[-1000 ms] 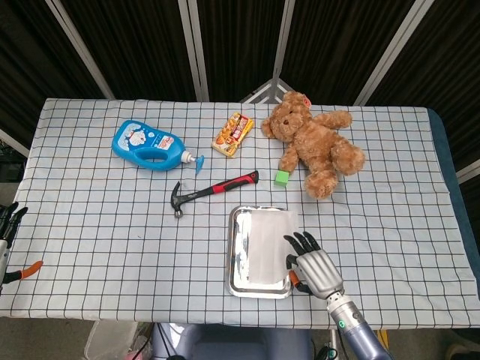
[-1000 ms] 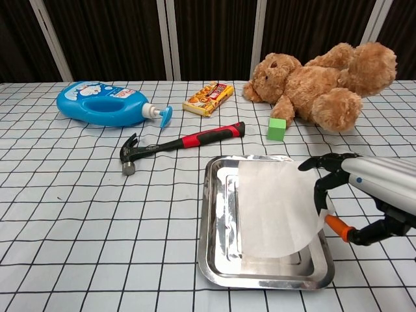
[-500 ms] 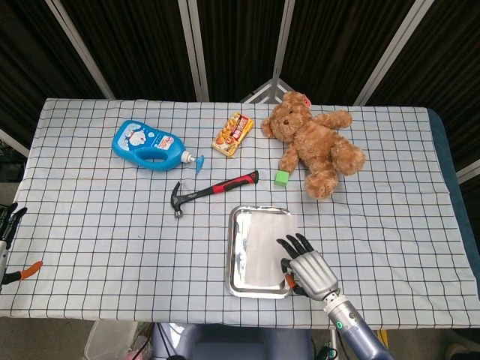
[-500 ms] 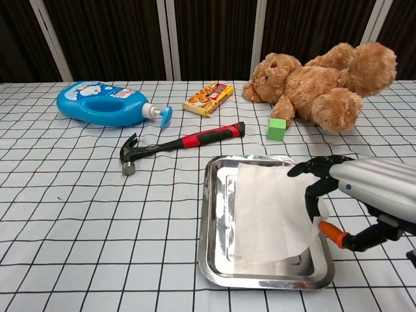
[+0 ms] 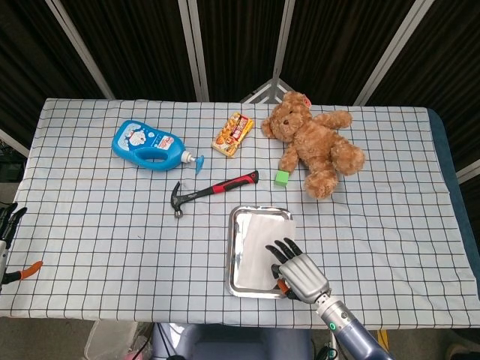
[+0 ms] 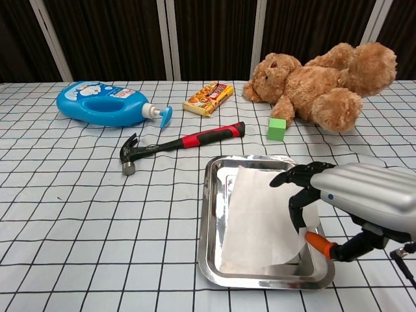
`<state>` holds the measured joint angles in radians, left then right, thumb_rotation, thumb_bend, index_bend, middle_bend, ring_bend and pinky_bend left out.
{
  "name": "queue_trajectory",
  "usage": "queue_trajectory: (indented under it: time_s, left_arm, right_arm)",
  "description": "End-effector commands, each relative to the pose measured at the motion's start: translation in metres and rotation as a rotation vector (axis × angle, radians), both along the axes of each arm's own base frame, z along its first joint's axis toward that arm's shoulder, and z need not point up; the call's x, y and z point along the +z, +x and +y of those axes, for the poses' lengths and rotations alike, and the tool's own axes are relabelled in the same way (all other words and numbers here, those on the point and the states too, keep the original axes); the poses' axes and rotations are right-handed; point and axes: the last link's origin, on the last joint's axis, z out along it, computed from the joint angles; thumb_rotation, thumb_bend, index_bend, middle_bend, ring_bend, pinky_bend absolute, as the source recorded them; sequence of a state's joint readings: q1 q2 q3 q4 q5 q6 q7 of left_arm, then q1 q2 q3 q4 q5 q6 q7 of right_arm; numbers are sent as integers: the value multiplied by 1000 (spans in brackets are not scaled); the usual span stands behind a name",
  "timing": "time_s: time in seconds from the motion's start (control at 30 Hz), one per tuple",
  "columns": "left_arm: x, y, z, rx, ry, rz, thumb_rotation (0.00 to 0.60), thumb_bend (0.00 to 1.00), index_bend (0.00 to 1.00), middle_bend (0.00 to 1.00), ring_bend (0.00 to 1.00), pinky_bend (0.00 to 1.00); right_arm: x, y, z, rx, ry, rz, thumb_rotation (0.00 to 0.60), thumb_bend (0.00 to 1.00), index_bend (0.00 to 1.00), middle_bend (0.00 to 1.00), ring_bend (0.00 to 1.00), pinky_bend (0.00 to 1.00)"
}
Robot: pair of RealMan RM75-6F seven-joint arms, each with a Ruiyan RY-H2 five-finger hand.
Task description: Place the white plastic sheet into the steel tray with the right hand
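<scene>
White plastic sheet [image 5: 257, 241] lies inside the steel tray [image 5: 235, 253] in the head view, its near right corner under the right hand [image 5: 298, 271], whose fingers pinch it. The left hand [image 5: 9, 222] sits far left, open and empty.

Chest view: the right hand [image 6: 354, 195] holds the sheet [image 6: 260, 218] over the tray [image 6: 211, 214], with the hammer [image 6: 179, 145] beyond, to its left.

Your right hand [image 6: 338, 201] hangs over the 3 o'clock side of the steel tray [image 6: 209, 221], fingers curled down onto the white plastic sheet [image 6: 260, 221] lying inside it. From the tray, the hammer [image 6: 175, 146] lies at 11 o'clock, the green block [image 6: 277, 129] at 12, the teddy bear [image 6: 318, 84] at 1.
</scene>
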<state>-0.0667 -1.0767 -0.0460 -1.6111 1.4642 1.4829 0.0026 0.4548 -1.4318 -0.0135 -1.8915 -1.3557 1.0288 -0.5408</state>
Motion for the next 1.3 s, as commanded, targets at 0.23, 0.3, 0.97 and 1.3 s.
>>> queue_trajectory:
  time_s: [0.23,0.3,0.97,1.3]
  left_arm:
    - [0,0,0,2,2,0,600,0,0,0,0,0]
    - [0,0,0,3,1,0,600,0,0,0,0,0]
    - [0,0,0,3,1,-4,600,0,0,0,0,0]
    - [0,2,-3,-17,-1,-4,600,0,0,0,0,0]
  right_arm:
    - [-2,0,-4,-6,-13,0,600,596,663,126,0,0]
    - [-2,0,-4,-6,-17,-2,600,595,658,125,0,0]
    - [15,4,8,4,-102,1,600,441,141,23,0,0]
    - [98,-48,10,-12,-383,107,600,437,42,1,0,0]
